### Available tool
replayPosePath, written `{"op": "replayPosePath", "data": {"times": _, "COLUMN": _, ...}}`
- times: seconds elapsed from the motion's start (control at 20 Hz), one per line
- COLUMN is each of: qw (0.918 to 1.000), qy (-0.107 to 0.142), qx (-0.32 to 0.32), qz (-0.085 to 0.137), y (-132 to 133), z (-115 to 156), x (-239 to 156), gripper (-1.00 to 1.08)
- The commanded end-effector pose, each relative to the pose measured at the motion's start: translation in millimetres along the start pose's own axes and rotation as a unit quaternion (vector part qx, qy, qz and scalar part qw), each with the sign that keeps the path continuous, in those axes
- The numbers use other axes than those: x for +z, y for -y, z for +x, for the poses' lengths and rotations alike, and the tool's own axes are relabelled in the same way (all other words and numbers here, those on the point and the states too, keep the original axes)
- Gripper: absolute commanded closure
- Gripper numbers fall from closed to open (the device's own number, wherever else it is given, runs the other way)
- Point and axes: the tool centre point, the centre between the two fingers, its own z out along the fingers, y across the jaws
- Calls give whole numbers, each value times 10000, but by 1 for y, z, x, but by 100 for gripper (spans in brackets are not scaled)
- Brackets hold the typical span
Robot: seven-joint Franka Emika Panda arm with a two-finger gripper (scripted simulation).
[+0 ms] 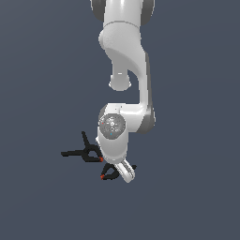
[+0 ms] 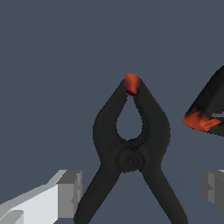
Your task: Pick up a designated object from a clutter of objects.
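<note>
Exterior view
Arm: white Franka arm (image 1: 126, 70) reaches down from the upper edge of the frame, wrist bent low over the flat dark grey-blue tabletop (image 1: 42, 206).
Claw: the claw (image 1: 125, 172) sits at the surface, directly over a small black spring clamp with orange-red jaw tips (image 1: 108, 176); only part of that clamp shows from under the fingers, with a red tip on the exterior view's left side.
Second clamp: a near-identical black spring clamp with orange-red tips (image 1: 84, 152) lies just beside the first, toward the exterior view's left, its two handles splayed outward and its red tip pointing at the wrist housing.
Claw state from this view: cannot be judged; the fingers overlap the clamp.

Wrist view
Designated clamp: the black clamp (image 2: 131, 148) lies flat, centred in the frame, jaw tips (image 2: 131, 83) closed together, round pivot visible, the two handles spreading toward the camera.
Claw fingers: one light grey finger (image 2: 65, 192) shows outside one handle, the other at the opposite frame edge; both stand clear of the clamp, with the handles between them. The claw is spread wide and holds nothing.
Second clamp: its orange-red tip and black jaw (image 2: 205, 118) enter at the frame edge, near the designated clamp but apart from it.
</note>
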Motion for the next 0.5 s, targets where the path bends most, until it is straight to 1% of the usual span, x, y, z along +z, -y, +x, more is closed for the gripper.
{"op": "replayPosePath", "data": {"times": 0.0, "qw": 10000, "qy": -5, "qx": 38, "qz": 3, "y": 0, "z": 1, "x": 2, "gripper": -92}}
{"op": "replayPosePath", "data": {"times": 0.2, "qw": 10000, "qy": -1, "qx": 15, "qz": -1, "y": 0, "z": 0, "x": 4, "gripper": -92}}
{"op": "replayPosePath", "data": {"times": 0.45, "qw": 10000, "qy": -3, "qx": 27, "qz": 1, "y": 0, "z": 0, "x": 24, "gripper": -92}}
